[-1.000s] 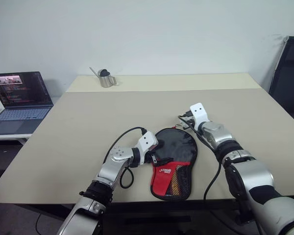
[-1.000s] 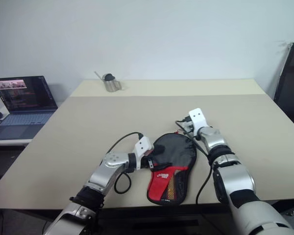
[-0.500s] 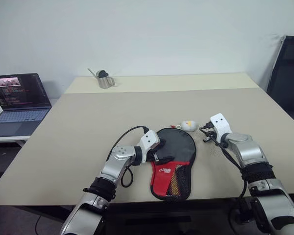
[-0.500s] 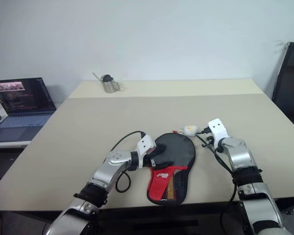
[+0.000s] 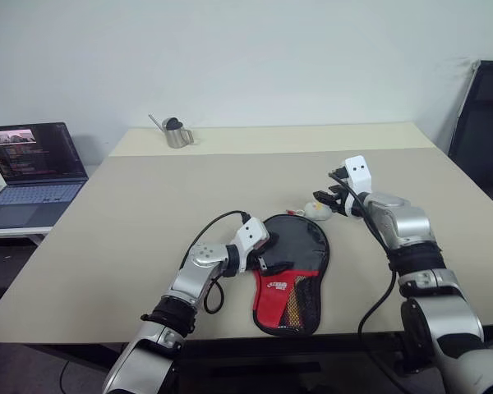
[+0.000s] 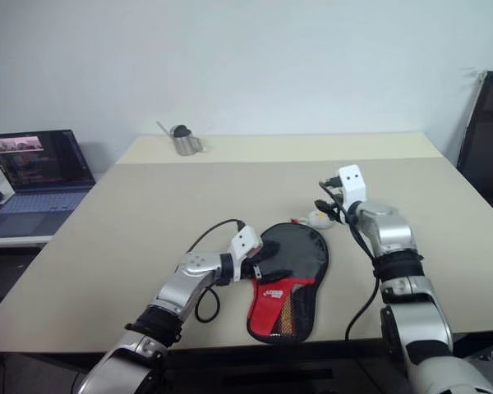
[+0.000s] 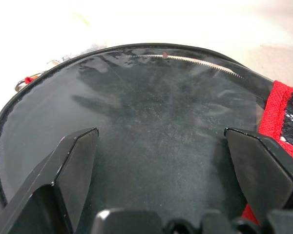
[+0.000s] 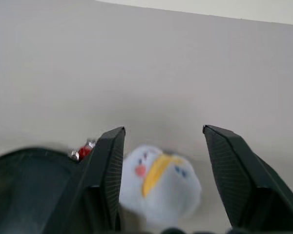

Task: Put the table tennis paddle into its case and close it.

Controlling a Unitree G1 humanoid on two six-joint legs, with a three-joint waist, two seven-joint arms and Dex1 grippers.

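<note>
Where case (image 5: pixel 292 267) ends, plush charm (image 5: pixel 316 211) lies.

The case (image 5: pixel 292 271) lies flat on the surface (image 5: pixel 148 205), near its front edge. The left claw (image 5: pixel 267 264) rests on the case's left side. A plush charm (image 5: pixel 317 211) lies just behind the case's rounded end, with the right claw (image 5: pixel 327 201) above it. A small watering can (image 5: pixel 177 131) stands far back left, and a laptop (image 5: pixel 29 168) sits on a side desk to the left.

Black-and-red case (image 5: pixel 292 271), white-yellow plush charm (image 5: pixel 316 210)
</note>
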